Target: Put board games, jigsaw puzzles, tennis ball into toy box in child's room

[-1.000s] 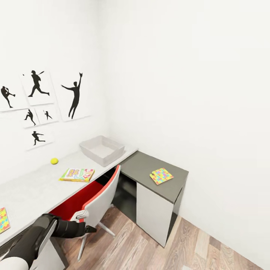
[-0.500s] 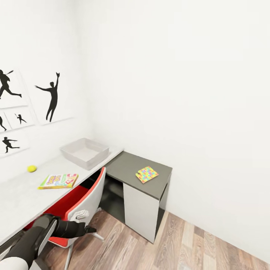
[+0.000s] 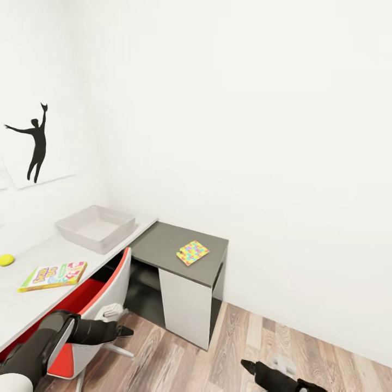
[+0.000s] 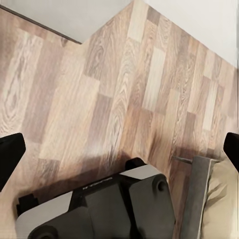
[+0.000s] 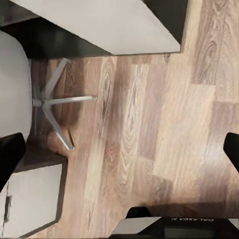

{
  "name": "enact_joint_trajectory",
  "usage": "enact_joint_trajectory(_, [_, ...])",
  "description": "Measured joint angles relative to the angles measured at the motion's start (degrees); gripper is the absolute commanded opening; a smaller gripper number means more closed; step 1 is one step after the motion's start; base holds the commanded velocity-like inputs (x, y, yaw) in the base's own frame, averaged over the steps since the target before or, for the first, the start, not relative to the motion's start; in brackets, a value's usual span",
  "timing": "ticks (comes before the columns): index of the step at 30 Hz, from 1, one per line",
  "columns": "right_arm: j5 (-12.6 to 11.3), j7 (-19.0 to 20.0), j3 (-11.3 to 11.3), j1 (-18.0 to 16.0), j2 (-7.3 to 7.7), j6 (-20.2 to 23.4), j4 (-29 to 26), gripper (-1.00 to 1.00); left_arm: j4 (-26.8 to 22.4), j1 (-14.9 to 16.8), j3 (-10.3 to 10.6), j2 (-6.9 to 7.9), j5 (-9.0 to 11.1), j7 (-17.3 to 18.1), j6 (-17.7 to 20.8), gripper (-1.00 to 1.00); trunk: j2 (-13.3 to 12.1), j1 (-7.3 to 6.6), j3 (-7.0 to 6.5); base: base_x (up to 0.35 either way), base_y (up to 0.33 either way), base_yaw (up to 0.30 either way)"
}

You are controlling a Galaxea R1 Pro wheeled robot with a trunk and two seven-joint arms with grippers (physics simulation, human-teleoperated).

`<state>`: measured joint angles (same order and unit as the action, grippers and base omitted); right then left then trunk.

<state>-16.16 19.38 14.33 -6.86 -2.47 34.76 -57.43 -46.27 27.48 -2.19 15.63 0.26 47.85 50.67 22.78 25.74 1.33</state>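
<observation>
Two of your toys sat at the head view's left border: the tennis ball (image 3: 6, 259) was cut off there, and the board game (image 3: 53, 275) lay flat on the pale table (image 3: 22, 305), near its front edge. The toy box (image 3: 96, 228) stood further along that table, by the wall, its inside partly hidden by its own rim. One jigsaw puzzle (image 3: 193, 252) lay alone on the dark grey desk (image 3: 163, 245), well apart from the box.

Your left gripper (image 3: 123, 330) hung low in front of the red-and-white chair (image 3: 92, 316), which masked the space beneath the table. Your right gripper (image 3: 249, 366) was clipped by the bottom border over wooden floor (image 3: 326, 359). Both wrist views showed fingertips wide apart and nothing between them — spread, not holding. Bare floor ran right of the desk to the wall.
</observation>
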Motion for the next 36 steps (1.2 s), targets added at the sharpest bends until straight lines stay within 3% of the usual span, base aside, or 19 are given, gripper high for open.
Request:
enact_joint_trajectory(1, [0.0,0.7,1.6,0.0,0.17,2.1,-1.5,1.00,0.0,0.0,-0.4,0.00,0.0,0.0,0.0,1.00,0.0,0.00,0.00,0.000,0.000,-0.280])
enact_joint_trajectory(2, [-0.2,1.7,4.6,-0.2,0.51,5.0,-3.6,1.00,0.0,0.0,-1.3,0.01,0.0,0.0,0.0,1.00,0.0,0.00,0.00,0.000,0.000,-0.280])
enact_joint_trajectory(6, [-0.7,4.4,10.4,-1.4,1.55,8.8,-6.6,1.00,0.0,0.0,-2.7,0.07,0.1,0.0,0.1,1.00,0.0,0.00,0.00,0.000,0.000,-0.280])
enact_joint_trajectory(10, [-0.9,7.9,12.9,-2.4,2.69,10.2,-7.6,1.00,0.0,0.0,-3.4,0.16,0.1,0.9,0.3,1.00,0.0,0.00,0.01,0.000,0.000,-0.281])
enact_joint_trajectory(16, [-1.0,13.3,13.8,-3.1,4.20,11.1,-8.7,1.00,0.0,0.0,-3.7,0.38,0.0,6.5,0.3,1.00,0.0,0.00,0.01,0.000,0.000,-0.280])
enact_joint_trajectory(25, [-1.0,16.5,14.0,-3.3,4.66,11.3,-10.0,1.00,0.0,0.0,-4.6,5.31,-0.1,16.3,-0.2,1.00,0.0,0.00,0.01,0.000,0.000,-0.280])
enact_joint_trajectory(36, [-1.0,16.7,14.2,-3.4,4.94,11.2,-9.9,1.00,0.0,0.0,-8.3,6.37,-0.3,19.0,-0.4,1.00,0.0,0.02,0.01,-0.051,0.048,-0.281])
